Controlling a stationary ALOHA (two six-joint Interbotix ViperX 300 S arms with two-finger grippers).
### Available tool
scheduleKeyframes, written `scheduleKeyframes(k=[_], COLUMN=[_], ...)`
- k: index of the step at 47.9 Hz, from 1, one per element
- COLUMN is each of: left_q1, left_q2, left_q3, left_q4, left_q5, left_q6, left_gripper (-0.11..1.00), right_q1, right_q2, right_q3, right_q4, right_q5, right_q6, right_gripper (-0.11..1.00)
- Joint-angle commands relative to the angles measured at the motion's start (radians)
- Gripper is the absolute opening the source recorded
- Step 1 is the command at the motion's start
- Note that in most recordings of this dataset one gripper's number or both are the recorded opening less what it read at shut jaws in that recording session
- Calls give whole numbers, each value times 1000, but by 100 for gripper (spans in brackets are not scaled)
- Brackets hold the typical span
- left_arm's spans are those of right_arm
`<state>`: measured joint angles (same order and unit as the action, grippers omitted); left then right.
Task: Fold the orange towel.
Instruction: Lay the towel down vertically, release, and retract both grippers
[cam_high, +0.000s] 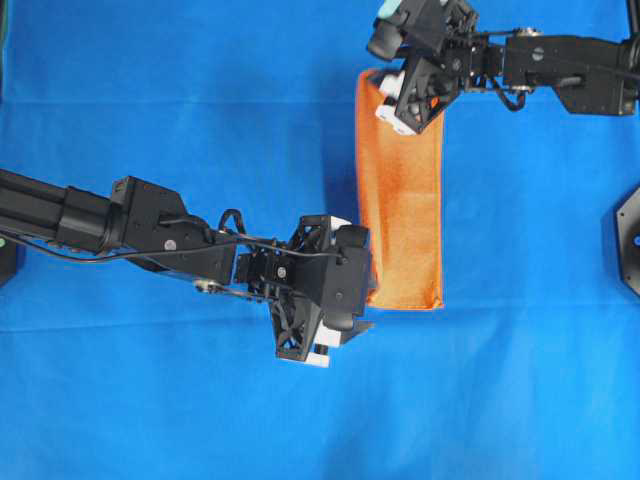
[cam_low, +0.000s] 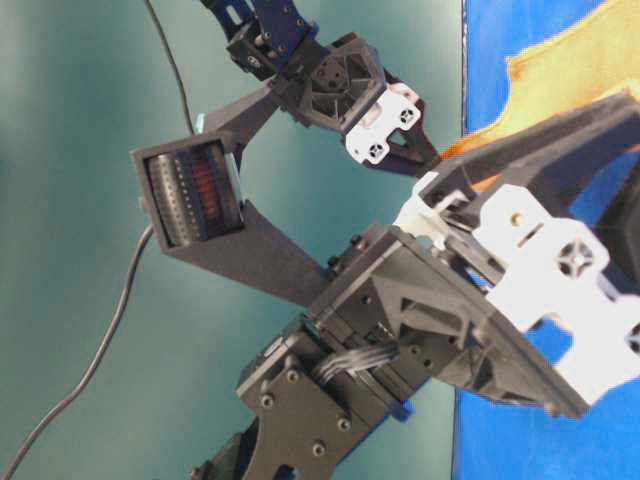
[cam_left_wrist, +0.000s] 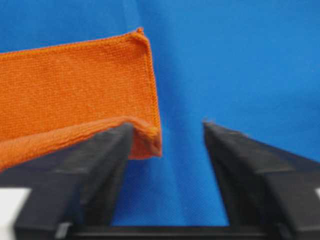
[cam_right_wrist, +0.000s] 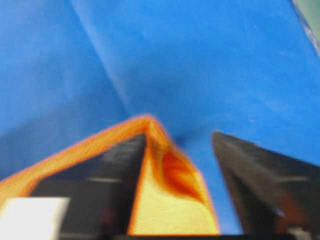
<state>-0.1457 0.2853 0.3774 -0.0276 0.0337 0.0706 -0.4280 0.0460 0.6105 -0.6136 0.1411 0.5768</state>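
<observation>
Overhead view, left to right: left arm, towel, right arm.
Left gripper (cam_high: 352, 300): at near left corner of orange towel (cam_high: 402, 200); fingers (cam_left_wrist: 105, 165) spread, cloth edge draped against one finger, nothing clamped.
Orange towel: on blue table cover (cam_high: 180, 100), left edge raised at the grippers; narrow folded strip, long axis running from far edge toward near edge.
Right gripper (cam_high: 395, 105): over far end of strip; fingers (cam_right_wrist: 250, 175) wide apart, cloth lying between and beside them, no pinch.
Step in hand: judged as release after a lengthwise fold.
Next move: likely lift clear of cloth, then re-grip one short end for a crosswise fold.
</observation>
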Motion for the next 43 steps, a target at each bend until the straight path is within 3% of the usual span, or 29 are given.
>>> scheduleKeyframes(k=[1, 9, 26, 35, 43], left_q1=[5, 15, 32, 51, 98], left_q2=[-28, -46, -224, -322, -399], left_q3=[-15, -6, 66, 164, 273], left_q4=[-2, -2, 0, -2, 0], left_q5=[-5, 26, 222, 207, 67], left_q6=[2, 8, 9, 2, -3], left_gripper=[61, 80, 80, 80, 80], right_q1=[9, 9, 17, 38, 89], right_q2=[-17, -32, -244, -443, -637], right_q3=[-11, 3, 123, 273, 396], right_q4=[-3, -3, -3, 11, 32], right_q5=[0, 6, 44, 31, 17], right_q6=[0, 5, 11, 26, 54], right_gripper=[66, 65, 66, 66, 66])
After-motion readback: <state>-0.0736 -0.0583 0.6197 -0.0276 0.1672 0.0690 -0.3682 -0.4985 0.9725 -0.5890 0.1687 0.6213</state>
